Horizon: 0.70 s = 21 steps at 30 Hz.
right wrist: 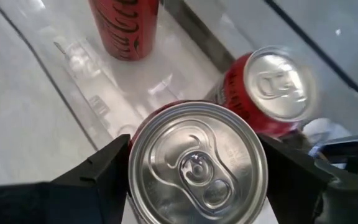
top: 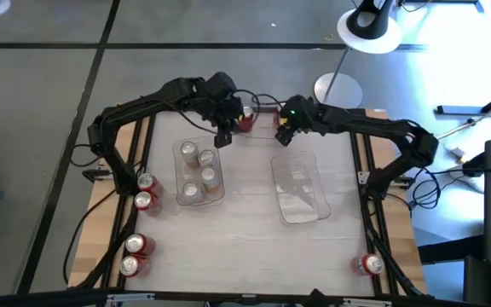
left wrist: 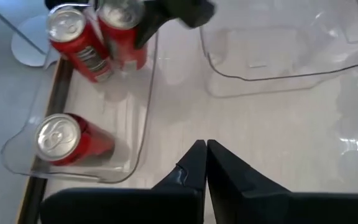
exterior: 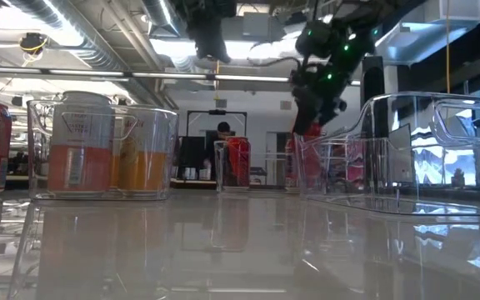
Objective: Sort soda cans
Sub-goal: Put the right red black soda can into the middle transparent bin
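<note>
My right gripper (right wrist: 197, 165) is over the clear bin (left wrist: 146, 106) at the table's far edge, shut on a red soda can (right wrist: 194, 162) with a silver top. Two more red cans (right wrist: 272, 87) (right wrist: 126, 25) are in that bin. My left gripper (left wrist: 202, 149) hangs shut and empty above the table beside the bin, seen in the high view (top: 222, 138) just left of my right gripper (top: 281, 132). Several pale cans (top: 201, 170) stand in the clear bin at centre left. My right gripper pinches the red can between its two fingers (right wrist: 104, 171), one on each side of the body just below the top rim (right wrist: 137, 134). The fingers slant down from above. The can stays about upright inside the far bin; whether its bottom touches the bin floor is hidden.
An empty clear bin (top: 299, 183) lies at centre right. Red cans stand along the table's left edge (top: 145, 192) (top: 133, 254), and one near the right front corner (top: 371, 264). Bare tabletop lies between the bins and toward the near edge.
</note>
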Tool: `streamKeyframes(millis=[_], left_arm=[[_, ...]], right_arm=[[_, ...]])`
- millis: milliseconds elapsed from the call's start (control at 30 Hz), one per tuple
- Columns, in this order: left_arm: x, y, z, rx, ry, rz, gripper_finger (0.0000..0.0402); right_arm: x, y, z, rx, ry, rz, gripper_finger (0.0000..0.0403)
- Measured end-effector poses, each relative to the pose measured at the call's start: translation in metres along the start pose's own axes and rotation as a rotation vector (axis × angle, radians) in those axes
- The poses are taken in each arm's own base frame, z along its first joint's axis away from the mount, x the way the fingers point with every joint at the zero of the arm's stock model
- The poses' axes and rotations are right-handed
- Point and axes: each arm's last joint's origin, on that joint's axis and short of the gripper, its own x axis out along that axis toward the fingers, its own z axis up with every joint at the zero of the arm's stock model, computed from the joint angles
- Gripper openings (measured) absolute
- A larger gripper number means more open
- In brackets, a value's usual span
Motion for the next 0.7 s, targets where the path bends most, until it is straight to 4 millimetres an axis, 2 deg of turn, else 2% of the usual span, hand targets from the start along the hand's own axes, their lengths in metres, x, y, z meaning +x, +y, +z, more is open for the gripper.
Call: streamKeyframes(millis=[200, 300, 467, 700], left_arm=[[0.0, 0.0, -0.001, -0.006, 0.007, -0.002, 0.0003], [0.0, 0.0, -0.001, -0.01, 0.005, -0.001, 0.0007], [0.0, 0.0, 0.0, -0.012, 0.005, -0.002, 0.0003], [0.0, 0.0, 0.0, -0.013, 0.005, -0.001, 0.0005]], right_arm=[[0.028, 0.003, -0.007, 0.034, 0.07, 0.022, 0.0288], [0.033, 0.005, -0.006, 0.042, 0.066, 0.019, 0.0304], [0.031, 0.005, -0.005, 0.033, 0.082, 0.036, 0.0344], [0.005, 0.0, 0.017, 0.019, 0.006, 0.033, 0.0375]])
